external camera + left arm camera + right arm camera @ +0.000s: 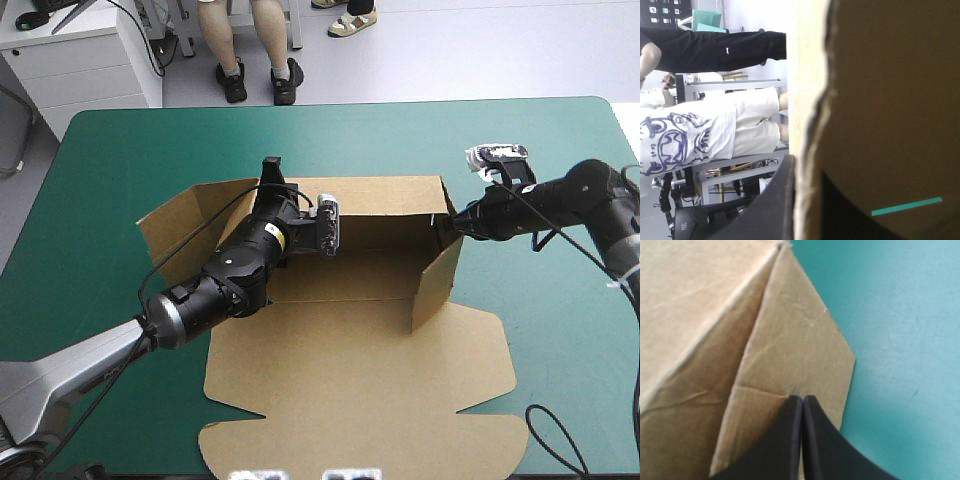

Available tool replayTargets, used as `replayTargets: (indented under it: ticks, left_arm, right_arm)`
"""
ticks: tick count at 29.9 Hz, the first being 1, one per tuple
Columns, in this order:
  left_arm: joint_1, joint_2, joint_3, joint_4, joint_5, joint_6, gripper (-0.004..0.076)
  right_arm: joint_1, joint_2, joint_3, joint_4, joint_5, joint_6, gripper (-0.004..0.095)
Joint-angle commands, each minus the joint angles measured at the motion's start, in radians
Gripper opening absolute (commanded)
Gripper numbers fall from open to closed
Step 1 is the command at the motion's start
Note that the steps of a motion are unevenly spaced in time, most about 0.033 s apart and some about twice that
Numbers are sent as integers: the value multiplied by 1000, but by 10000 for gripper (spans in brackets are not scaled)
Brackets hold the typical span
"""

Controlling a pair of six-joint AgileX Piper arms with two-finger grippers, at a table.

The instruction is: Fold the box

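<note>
- At the middle of the teal-green worktop lies the brown box, partly raised into a tray. Its back wall and right wall stand up, the left flap is splayed outward, and the lid lies flat toward the near edge.
- Inside the tray, the left arm reaches across the floor of the box to the left part of the back wall. The left end effector sits at that wall's top edge, with one black finger showing above it.
- At the far right corner of the box, where the back and right walls meet, the right end effector touches the board from outside.
- Only the left wrist view shows that grip. The pale cut edge of the board runs up between the two black fingers, one on each side, so the left end effector is pinching the box wall. A thin sliver of teal-green cover shows past the shadowed board.
- Only the right wrist view shows the right fingertips. They are pressed together into one pointed arch, and its tip lies against a cut-cornered flap beside a larger board face, with bare worktop just beyond.
- Only the high view shows the whole box, with the two arms well apart at opposite ends of the back wall.
</note>
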Motion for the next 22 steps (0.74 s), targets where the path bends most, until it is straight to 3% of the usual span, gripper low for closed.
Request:
replayTargets:
  ticks: [1, 9, 11, 17, 22]
  left_arm:
    - [1, -33, -11, -17, 8, -20, -8]
    - [1, -33, -11, -18, 8, -20, -8]
    - [1, -33, -11, -18, 8, -18, -8]
    - [1, -33, -11, -18, 8, -18, -8]
    - [1, -33, -11, -18, 8, -14, -8]
  right_arm:
    - [0, -110, 88, 128, -135, -141, -19]
    - [0, -202, 318, 343, -282, -485, 3]
    - [0, -202, 345, 372, -282, -555, 77]
    - [0, -212, 356, 371, -250, -594, 480]
    - [0, -227, 356, 363, -186, -598, 514]
